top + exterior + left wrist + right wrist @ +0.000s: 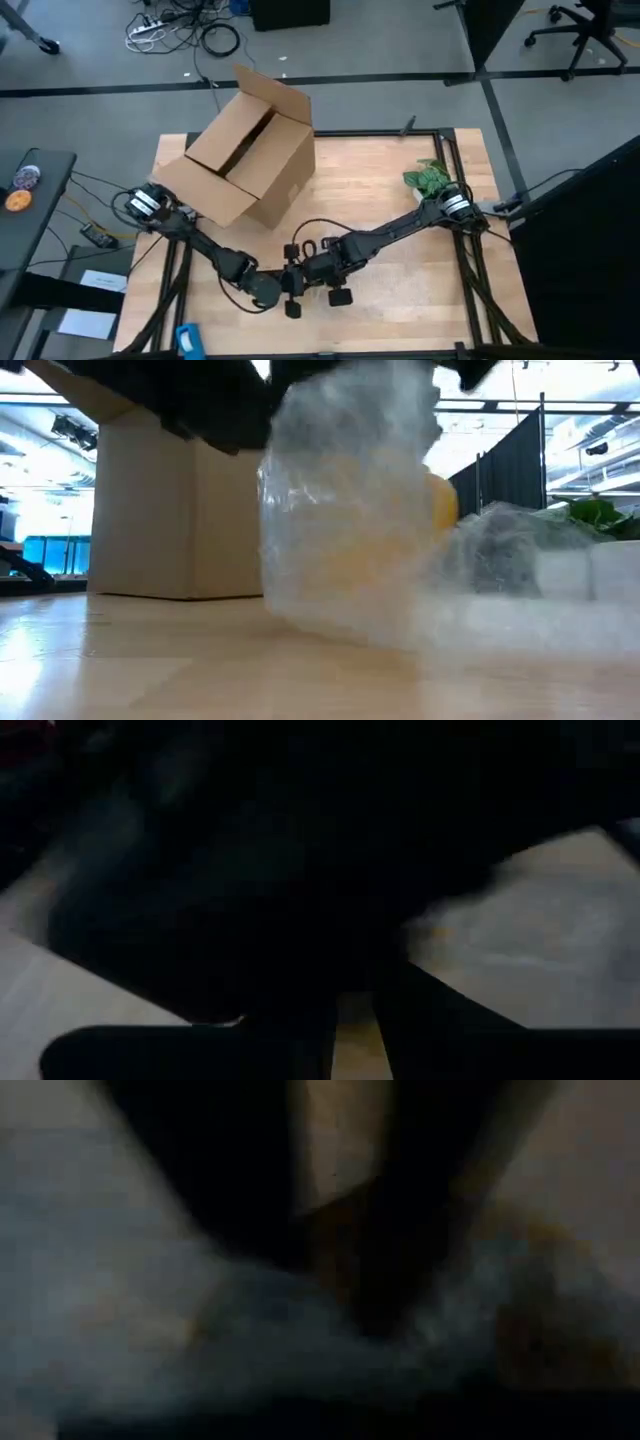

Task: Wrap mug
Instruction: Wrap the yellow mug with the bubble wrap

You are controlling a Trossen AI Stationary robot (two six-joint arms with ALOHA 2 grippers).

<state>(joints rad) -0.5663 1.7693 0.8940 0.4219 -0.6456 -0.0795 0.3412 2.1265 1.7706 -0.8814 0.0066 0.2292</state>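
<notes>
The yellow-orange mug (443, 500) stands on the table near its front middle, almost wholly covered by a crinkly clear plastic sheet (340, 480). The sheet rises over the mug up to the dark arms at the picture's top and spreads out on the wood toward the right (520, 590). In the high view my left gripper (285, 285) and my right gripper (318, 272) meet directly over that spot and hide the mug. Both wrist views are dark; the right one shows the sheet (150, 1310) close up with an orange patch (540, 1320) behind it.
An open cardboard box (250, 160) stands at the back left of the table. A green leafy plant (428, 178) sits at the back right by the right arm's base. Bare wood lies to the right of the grippers (420, 290).
</notes>
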